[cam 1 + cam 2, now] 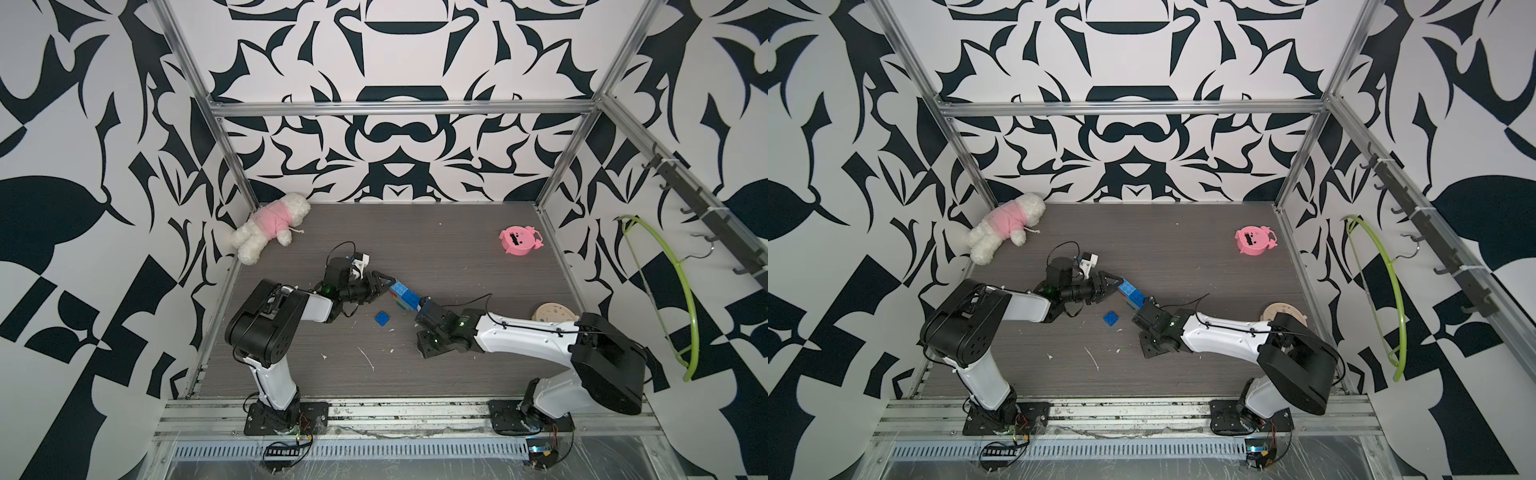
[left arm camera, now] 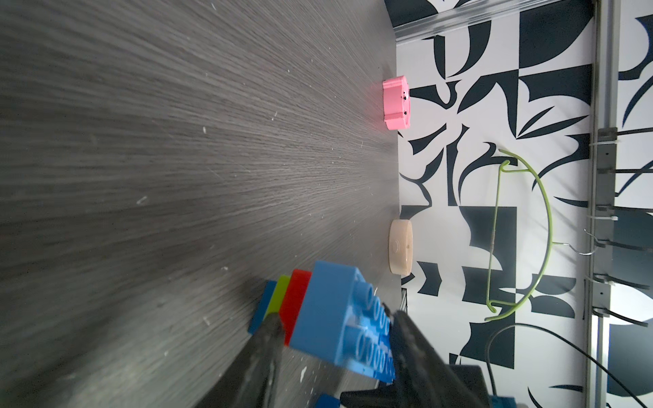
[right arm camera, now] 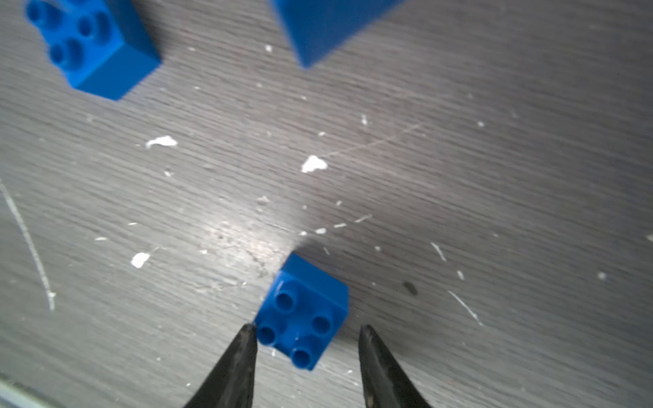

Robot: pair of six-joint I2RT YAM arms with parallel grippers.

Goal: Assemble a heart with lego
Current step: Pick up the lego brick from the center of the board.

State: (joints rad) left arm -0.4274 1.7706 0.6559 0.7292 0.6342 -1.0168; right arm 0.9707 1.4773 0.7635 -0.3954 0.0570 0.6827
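Observation:
My left gripper [image 2: 335, 318] is shut on the heart [image 2: 328, 311], a tilted cluster of lego with blue studded bricks over red, lime green and blue layers. In both top views the heart [image 1: 405, 296] [image 1: 1133, 296] hangs mid-table between the two arms. My right gripper [image 3: 307, 330] is open and points down over a small blue brick [image 3: 304, 311] lying on the table. One fingertip [image 3: 247, 339] touches a corner of that brick. My right gripper's body hides it in the top views. Another loose blue brick [image 1: 381, 318] [image 3: 92, 46] lies nearby.
A white plush dog in pink [image 1: 270, 226] lies at the back left. A pink round toy [image 1: 519, 240] sits at the back right and a beige disc [image 1: 555, 312] by the right arm. A green hanger [image 1: 681, 299] hangs on the right wall. White scraps dot the table.

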